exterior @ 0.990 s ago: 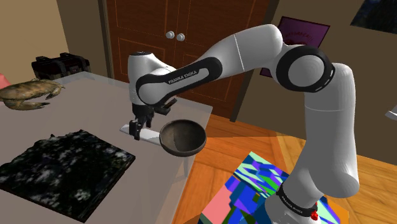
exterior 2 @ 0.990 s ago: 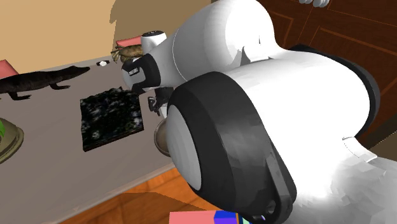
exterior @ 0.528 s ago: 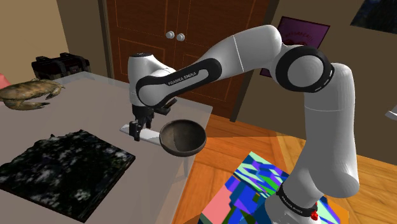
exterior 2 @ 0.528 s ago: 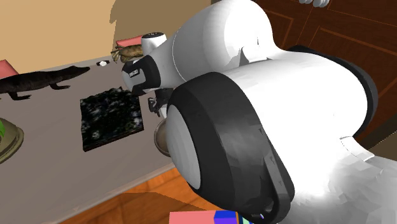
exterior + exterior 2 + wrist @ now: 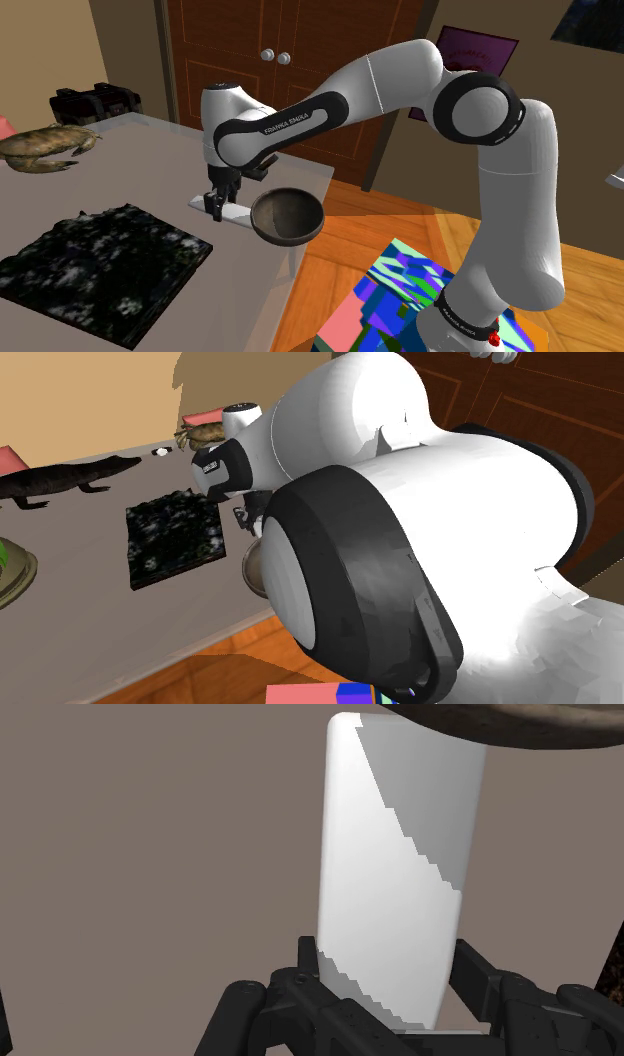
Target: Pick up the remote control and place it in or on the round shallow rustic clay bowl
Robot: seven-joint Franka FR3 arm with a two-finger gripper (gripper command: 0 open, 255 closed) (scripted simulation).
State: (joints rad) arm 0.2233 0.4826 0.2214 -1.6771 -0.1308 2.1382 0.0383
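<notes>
Clasped by one end in the pincer (image 5: 386,969) at the edge of the tabletop (image 5: 130,170), the white remote control (image 5: 392,874) could sag and clip the dark bowl (image 5: 287,216).

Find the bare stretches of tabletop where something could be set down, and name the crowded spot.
Bare grey table lies between the crab figure and the dark mottled slab, and between that slab and the remote. Crowded: the corner where the fingers clasp the remote beside the bowl.
</notes>
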